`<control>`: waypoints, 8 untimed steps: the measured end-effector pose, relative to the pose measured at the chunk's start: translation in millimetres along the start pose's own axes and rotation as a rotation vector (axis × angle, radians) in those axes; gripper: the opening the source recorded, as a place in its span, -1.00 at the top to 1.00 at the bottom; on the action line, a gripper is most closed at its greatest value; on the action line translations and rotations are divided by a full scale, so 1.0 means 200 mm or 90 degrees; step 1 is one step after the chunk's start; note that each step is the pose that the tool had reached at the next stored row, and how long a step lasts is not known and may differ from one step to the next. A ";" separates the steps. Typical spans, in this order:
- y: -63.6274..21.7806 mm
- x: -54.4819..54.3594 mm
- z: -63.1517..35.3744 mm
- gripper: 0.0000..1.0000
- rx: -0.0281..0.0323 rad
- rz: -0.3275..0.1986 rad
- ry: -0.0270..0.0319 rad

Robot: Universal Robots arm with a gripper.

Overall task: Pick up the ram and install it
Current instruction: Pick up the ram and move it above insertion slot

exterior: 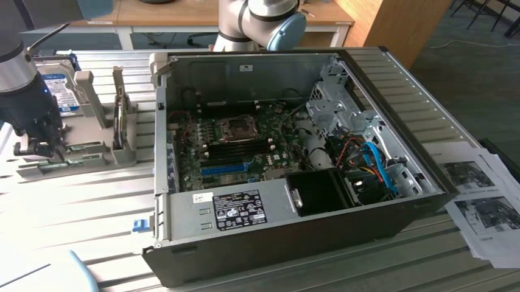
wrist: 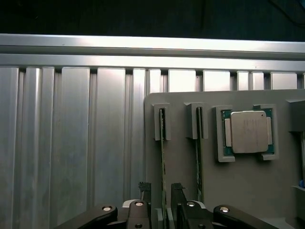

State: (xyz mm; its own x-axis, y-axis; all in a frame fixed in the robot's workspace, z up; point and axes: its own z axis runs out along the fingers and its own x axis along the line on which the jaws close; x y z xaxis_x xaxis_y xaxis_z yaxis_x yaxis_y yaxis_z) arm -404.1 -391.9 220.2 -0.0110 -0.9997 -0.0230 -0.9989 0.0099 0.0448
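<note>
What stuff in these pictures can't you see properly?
- Wrist view: the ram stands edge-on, so its chips are hidden; the gripper covers one end.
- Exterior view: the hard drive sits partly behind the arm; its label is too small to read.
- Exterior view: the papers are cut off by the picture's edge, and the print is too small.

The gripper [wrist: 159, 188], jaws apart, straddles the ram [wrist: 163, 143] in a grey holder [wrist: 248, 191].

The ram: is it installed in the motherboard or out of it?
Out. The ram stands on edge in the grey holder, inside the open pincer, apart from the motherboard.
</note>
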 end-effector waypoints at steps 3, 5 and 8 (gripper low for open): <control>-0.002 0.00 0.000 0.40 0.0001 0.000 0.0000; -0.004 0.00 0.000 0.40 0.0000 -0.001 0.0000; -0.005 0.00 0.000 0.40 0.0000 -0.001 0.0000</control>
State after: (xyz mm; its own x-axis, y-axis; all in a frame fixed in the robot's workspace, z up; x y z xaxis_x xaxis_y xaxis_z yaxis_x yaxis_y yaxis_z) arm -403.2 -391.9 220.2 -0.0099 -0.9997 -0.0230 -0.9990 0.0089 0.0448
